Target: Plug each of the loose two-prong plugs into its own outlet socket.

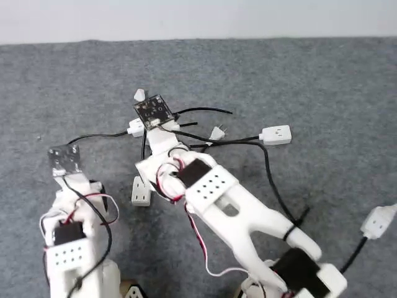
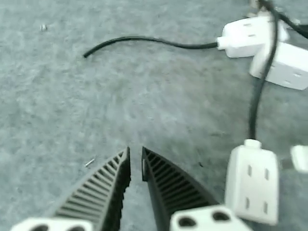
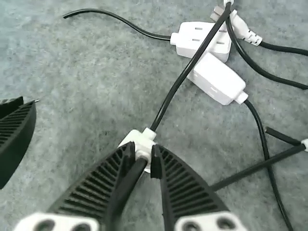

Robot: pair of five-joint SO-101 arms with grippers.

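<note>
On the grey carpeted table (image 1: 322, 81), seen from above, the short-cord socket (image 1: 134, 129) is the marker: a white outlet block whose black cord (image 1: 93, 136) ends loose. The right arm (image 1: 217, 192) reaches over the tangle, its wrist directly beside this socket. The left arm (image 1: 71, 236) stands with its wrist near the cord's loose end. A loose two-prong plug (image 1: 217, 131) lies near the short-cord socket on the side away from that cord. Well beyond it on the same side sits a far socket (image 1: 276, 135). A near socket (image 1: 141, 190) lies between the short-cord socket and the arm bases, and an edge socket (image 1: 378, 221) is well apart.

In the left wrist view, the left gripper (image 2: 135, 161) is narrowed to a slim gap with bare carpet between its ribbed black fingers (image 2: 108, 185). It hangs well apart from the short-cord socket. The near socket shows pairs of slots on its face, just beside the fingers. A second socket (image 2: 284, 65) touches the short-cord socket at a corner.

In the right wrist view, the right gripper (image 3: 143, 155) is clamped on a white plug (image 3: 140, 140). The prongs are hidden, so their number cannot be told. The near socket's black cord crosses the face of the short-cord socket, whose slots show.
</note>
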